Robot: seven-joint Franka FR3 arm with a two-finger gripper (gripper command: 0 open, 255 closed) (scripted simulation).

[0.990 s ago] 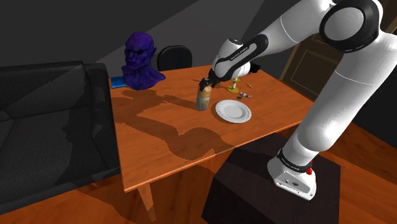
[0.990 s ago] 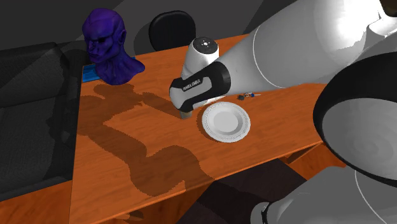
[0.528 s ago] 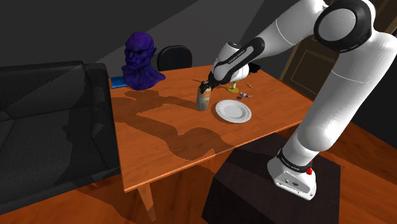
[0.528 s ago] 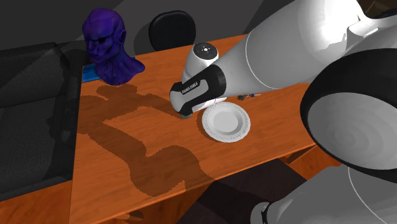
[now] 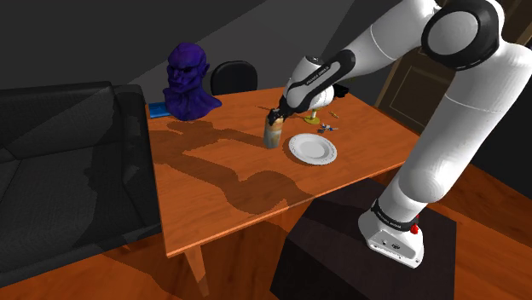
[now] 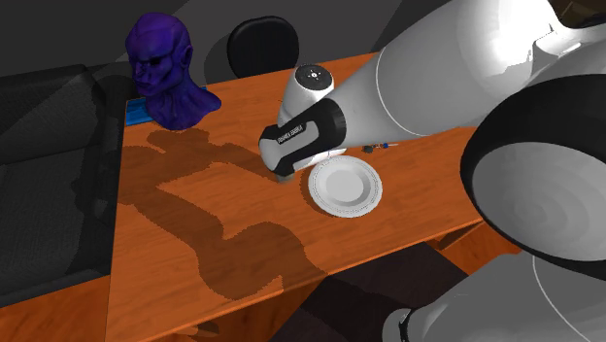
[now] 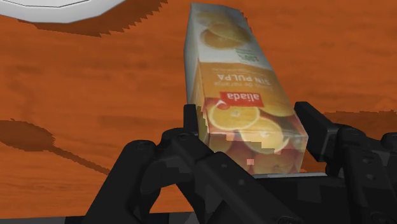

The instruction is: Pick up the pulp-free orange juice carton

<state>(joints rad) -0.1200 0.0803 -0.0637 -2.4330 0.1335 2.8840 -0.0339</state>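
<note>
The orange juice carton (image 7: 242, 108) stands upright on the wooden table (image 5: 213, 187), its top end between the jaws. The black gripper (image 7: 251, 122) comes down on it from above, and both fingers (image 7: 191, 121) press against opposite sides of the carton, pinching it. Past the fingertips and off to one side, outside the jaws, a white plate (image 5: 313, 149) lies near the carton. A purple bust (image 5: 187, 81) sits well apart from the jaws, at the table's far end.

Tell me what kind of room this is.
Probably a home living or dining room: a wooden table carrying a white plate, an orange juice carton and a purple bust, with a dark sofa alongside.
</note>
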